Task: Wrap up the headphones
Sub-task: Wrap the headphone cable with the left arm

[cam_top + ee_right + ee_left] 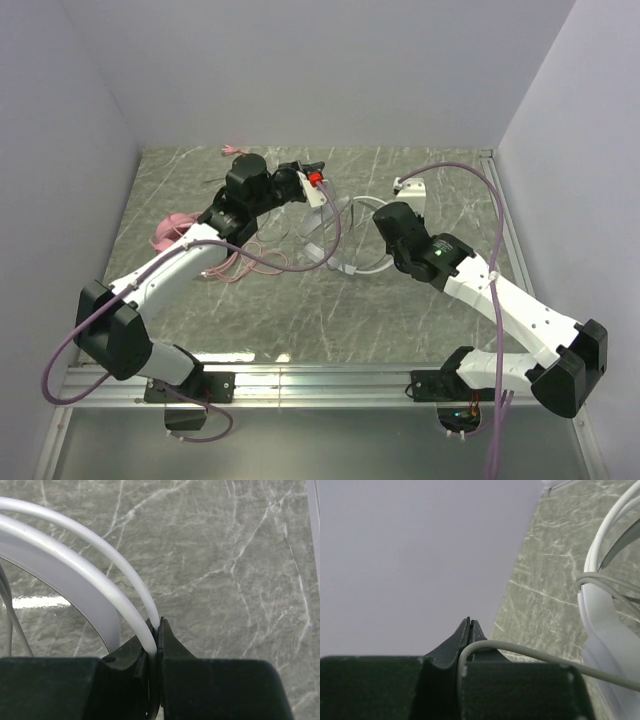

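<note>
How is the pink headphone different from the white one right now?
The pink headphones lie left on the table, no gripper on them; the white headphones sit in the middle, the right gripper shut on their band. The pink cord lies loose; the left gripper pinches a thin pale cord. Both have cords.

The top view looks down from high over the 6 o'clock edge of the grey-green marbled tabletop (pixel 300 310). It faces the pale grey back wall (pixel 320 70) from far enough to take in the whole table.

The left wrist camera sits just behind the left gripper (pixel 470 622), whose dark fingers fill 6 o'clock. It looks low along the marble toward a blank pale wall (pixel 410 555). It is very near the white-grey padded plastic headset (pixel 607 630) at 3 o'clock and the thin grey cord (pixel 535 656) at 5 o'clock.

The right wrist camera, behind the right gripper (pixel 159 622), points steeply down, close on the headset's band at 9 o'clock.

All three views share that headset, which lies central in the top view.
</note>
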`<state>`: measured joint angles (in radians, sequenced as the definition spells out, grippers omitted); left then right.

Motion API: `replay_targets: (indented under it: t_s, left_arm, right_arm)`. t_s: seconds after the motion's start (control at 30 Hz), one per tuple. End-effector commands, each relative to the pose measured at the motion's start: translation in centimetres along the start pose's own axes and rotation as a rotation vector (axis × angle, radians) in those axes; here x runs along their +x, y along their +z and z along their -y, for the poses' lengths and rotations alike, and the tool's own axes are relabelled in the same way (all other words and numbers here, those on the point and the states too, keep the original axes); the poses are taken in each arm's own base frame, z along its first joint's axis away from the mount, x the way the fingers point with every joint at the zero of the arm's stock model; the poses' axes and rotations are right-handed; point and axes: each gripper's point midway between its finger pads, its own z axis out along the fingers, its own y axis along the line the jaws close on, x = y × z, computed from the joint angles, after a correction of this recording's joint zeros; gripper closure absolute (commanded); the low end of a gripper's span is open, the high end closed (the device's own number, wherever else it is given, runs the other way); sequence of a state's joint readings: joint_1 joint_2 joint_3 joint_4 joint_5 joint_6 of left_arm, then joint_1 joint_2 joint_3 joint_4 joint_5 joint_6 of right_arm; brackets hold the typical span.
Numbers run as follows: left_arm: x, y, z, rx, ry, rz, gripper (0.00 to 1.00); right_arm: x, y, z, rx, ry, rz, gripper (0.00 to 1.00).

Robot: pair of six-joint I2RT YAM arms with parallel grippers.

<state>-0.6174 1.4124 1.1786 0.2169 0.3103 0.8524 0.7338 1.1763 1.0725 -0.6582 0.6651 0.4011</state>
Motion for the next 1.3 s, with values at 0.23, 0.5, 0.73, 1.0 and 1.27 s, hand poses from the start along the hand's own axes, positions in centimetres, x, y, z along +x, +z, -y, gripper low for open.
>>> replay_targets:
  t_s: [0.23,0.5,0.73,1.0,1.27]
  left_arm:
    - [-3.9,0.5,-2.2,0.174,-0.130,0.266,0.99]
    - [-3.7,0.8,-0.8,0.284,-0.330,0.327,0.98]
    - [-4.1,0.4,0.5,0.333,-0.453,0.382,0.95]
    - [-5.5,-0.3,2.0,0.460,-0.600,0.419,0.89]
    - [-4.0,0.7,3.7,0.493,-0.756,0.390,0.89]
  right_arm:
    - [-2.0,-3.0,-2.0,-0.194,0.023,0.107,1.00]
    - [-3.5,-6.2,-3.6,-0.393,0.047,0.179,1.00]
    - [-4.6,-8.2,-3.3,-0.464,0.070,0.235,1.00]
    - [-5.3,-9.2,-3.3,-0.501,0.081,0.257,1.00]
    - [-7.5,-11.2,-3.6,-0.568,0.132,0.304,1.00]
